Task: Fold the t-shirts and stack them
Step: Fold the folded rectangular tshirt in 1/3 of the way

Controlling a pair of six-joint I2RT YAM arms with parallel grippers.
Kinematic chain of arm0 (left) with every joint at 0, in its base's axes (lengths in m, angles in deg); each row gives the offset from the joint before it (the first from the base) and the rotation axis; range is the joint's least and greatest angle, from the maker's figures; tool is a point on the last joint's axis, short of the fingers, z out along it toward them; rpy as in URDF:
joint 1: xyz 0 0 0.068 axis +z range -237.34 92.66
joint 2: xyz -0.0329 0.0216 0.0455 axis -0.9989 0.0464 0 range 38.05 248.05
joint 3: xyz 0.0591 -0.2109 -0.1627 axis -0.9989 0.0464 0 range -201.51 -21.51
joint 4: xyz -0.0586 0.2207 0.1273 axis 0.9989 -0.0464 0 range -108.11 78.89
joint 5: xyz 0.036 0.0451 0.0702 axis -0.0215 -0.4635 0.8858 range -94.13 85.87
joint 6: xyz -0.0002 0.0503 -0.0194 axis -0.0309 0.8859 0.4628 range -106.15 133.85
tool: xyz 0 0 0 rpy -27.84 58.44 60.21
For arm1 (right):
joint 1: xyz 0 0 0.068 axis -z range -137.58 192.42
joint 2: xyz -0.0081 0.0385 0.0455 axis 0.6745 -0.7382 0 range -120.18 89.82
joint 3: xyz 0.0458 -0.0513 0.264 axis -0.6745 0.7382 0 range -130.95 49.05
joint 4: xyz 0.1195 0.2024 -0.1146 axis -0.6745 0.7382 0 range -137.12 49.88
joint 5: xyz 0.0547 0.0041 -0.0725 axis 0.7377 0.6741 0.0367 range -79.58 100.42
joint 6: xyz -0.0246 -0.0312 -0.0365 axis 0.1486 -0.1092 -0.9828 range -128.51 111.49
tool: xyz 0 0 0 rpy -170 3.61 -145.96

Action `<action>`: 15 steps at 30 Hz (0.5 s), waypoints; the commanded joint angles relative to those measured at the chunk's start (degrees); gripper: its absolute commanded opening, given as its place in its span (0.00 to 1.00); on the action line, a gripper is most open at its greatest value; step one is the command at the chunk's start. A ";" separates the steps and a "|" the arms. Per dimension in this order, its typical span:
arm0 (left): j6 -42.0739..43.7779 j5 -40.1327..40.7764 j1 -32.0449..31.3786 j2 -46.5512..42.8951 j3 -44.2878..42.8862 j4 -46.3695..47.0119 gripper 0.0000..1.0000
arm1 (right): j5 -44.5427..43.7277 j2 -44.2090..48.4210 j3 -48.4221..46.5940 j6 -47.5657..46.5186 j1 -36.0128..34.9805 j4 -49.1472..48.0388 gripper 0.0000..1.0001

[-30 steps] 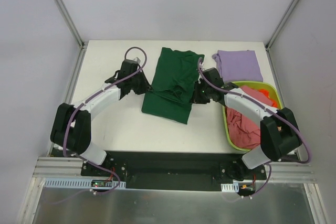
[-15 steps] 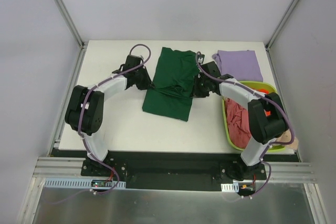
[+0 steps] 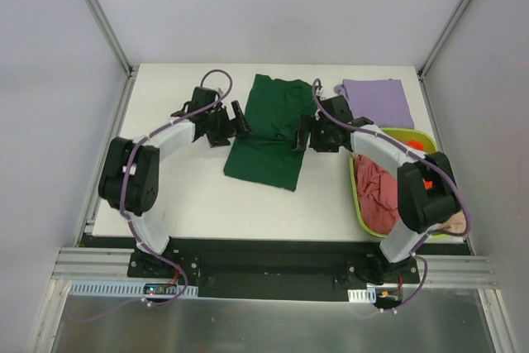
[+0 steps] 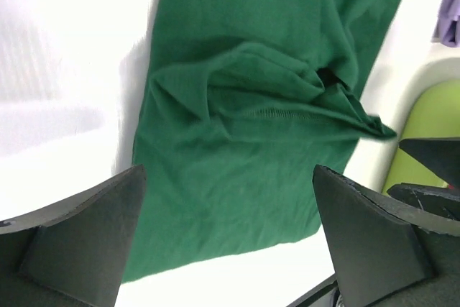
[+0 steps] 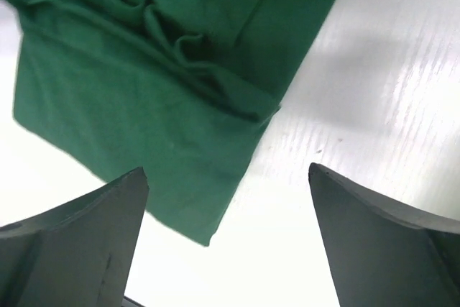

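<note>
Wrist views: left pincer (image 4: 226, 235), right pincer (image 5: 226, 231) both spread wide, flanking dark green t-shirt (image 3: 269, 134).

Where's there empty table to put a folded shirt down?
The biggest bare patch of table is at the near edge, between the left arm and the dark green shirt. A smaller one runs from that shirt's near hem to the lime basket. The right side is crowded: lilac shirt, basket and right arm.
</note>
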 commanded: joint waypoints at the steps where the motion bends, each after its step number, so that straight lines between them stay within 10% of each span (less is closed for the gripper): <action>1: 0.13 2.71 0.34 -13.07 7.43 -0.26 0.99 | -0.55 10.27 3.32 -2.82 -3.41 0.12 0.96; 15: -7.52 7.11 0.34 -36.02 33.03 -3.07 0.99 | 3.42 -6.75 -7.82 -4.67 -14.23 -5.68 0.96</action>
